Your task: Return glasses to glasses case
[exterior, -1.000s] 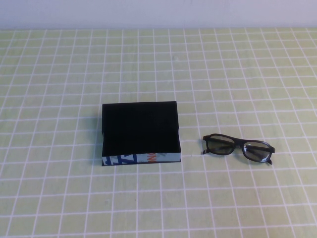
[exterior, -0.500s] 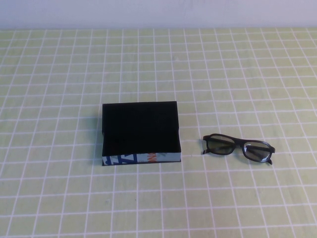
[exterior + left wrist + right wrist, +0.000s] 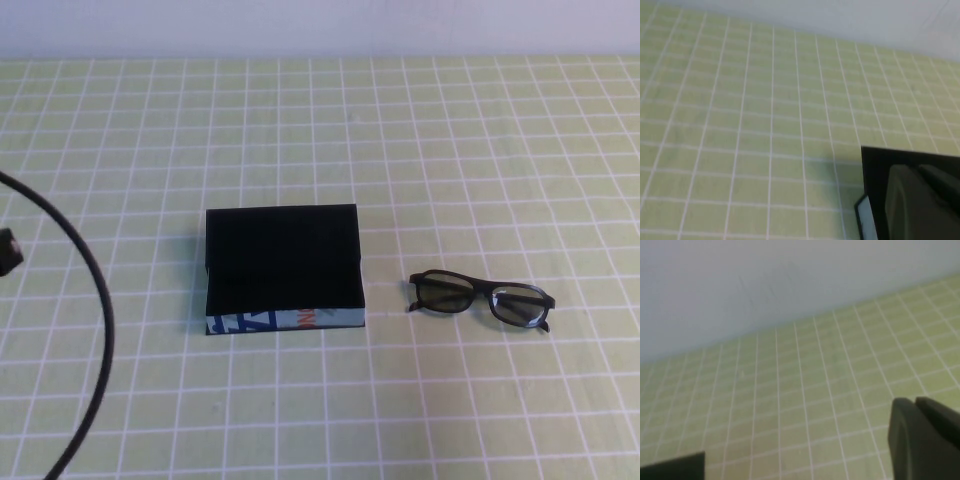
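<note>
The glasses case (image 3: 284, 270) sits mid-desk (image 3: 450, 130), its black inside too dark to make out any contents. The glasses (image 3: 479, 298) lie folded on the desk well apart to its right, not in it. A black cable (image 3: 95, 300) curves in at the left edge. The left gripper (image 3: 920, 200) and right gripper (image 3: 925, 440) only show as dark blurry bits in their wrist views, so can't tell how their fingers stand.

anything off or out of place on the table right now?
Nothing odd. The glasses case lies square with its flap open; the glasses lie beside it, apart, slightly angled. The left arm's cable shows at the table's left edge. The left gripper and right gripper hold nothing.
</note>
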`<move>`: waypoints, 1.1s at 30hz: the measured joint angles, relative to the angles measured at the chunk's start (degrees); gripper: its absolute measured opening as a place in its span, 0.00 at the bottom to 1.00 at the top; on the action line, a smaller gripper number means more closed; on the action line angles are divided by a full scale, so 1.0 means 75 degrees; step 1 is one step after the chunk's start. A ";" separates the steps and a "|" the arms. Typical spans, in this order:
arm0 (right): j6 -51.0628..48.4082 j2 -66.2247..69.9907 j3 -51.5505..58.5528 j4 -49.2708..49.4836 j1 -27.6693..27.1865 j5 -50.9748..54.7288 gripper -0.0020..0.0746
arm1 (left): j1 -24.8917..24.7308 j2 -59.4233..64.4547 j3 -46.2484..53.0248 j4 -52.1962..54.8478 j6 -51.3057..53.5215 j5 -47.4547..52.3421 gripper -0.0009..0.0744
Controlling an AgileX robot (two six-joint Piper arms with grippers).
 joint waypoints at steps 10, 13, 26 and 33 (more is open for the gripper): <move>-0.1628 0.3523 -0.2282 0.0159 0.0201 0.2501 0.00 | 0.0000 0.0807 0.0000 -0.1761 0.0998 0.0493 0.01; -0.2823 0.4423 -0.3292 0.0501 0.0201 0.4044 0.00 | 0.0000 0.0811 0.0000 -0.1891 0.2042 0.0802 0.01; -0.5030 0.6529 -0.6175 0.0393 0.1312 0.6633 0.09 | 0.0000 0.0811 0.0000 -0.3395 0.4360 0.2345 0.01; -0.5533 0.7465 -0.6251 -0.1167 0.2104 0.6603 0.40 | 0.0000 0.0811 0.0000 -0.3746 0.4719 0.2704 0.01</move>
